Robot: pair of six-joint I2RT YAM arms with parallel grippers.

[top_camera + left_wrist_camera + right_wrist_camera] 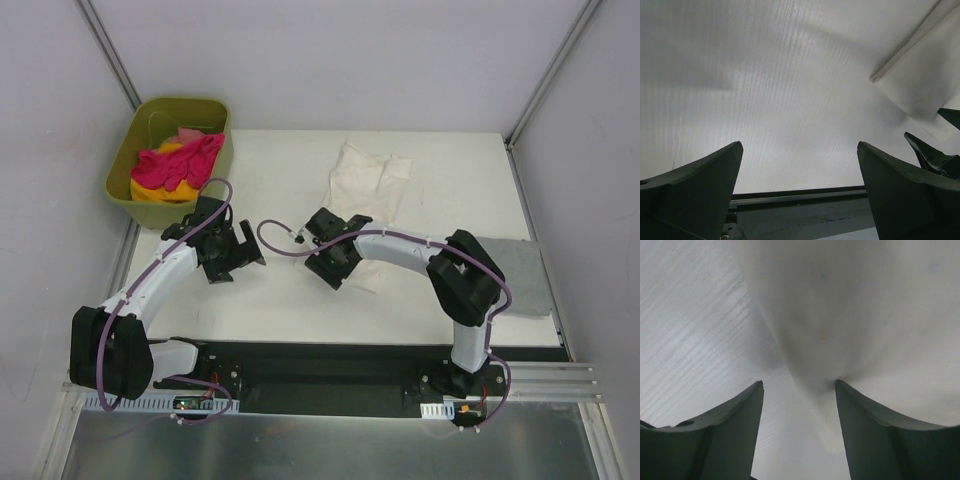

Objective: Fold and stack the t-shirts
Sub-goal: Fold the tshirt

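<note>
A large cream-white t-shirt [365,180] lies crumpled on the white table [280,190], right of centre. My right gripper [335,275] is low at its near left corner. In the right wrist view the right gripper [799,385] has its jaws apart, with a fold of the cream-white cloth [850,315] reaching between them and the right finger [865,420] against it. My left gripper [238,262] hovers to the left over bare table; in its wrist view the left gripper [800,150] is wide open and holds nothing. A grey t-shirt [520,275] lies flat at the table's right edge.
An olive-green tub [125,165] stands at the back left corner, holding a pink shirt [180,160] over a yellow one [160,192]. The black rail at the table's near edge [800,195] runs just below the left fingers. The cream-white shirt's edge [930,75] shows at right.
</note>
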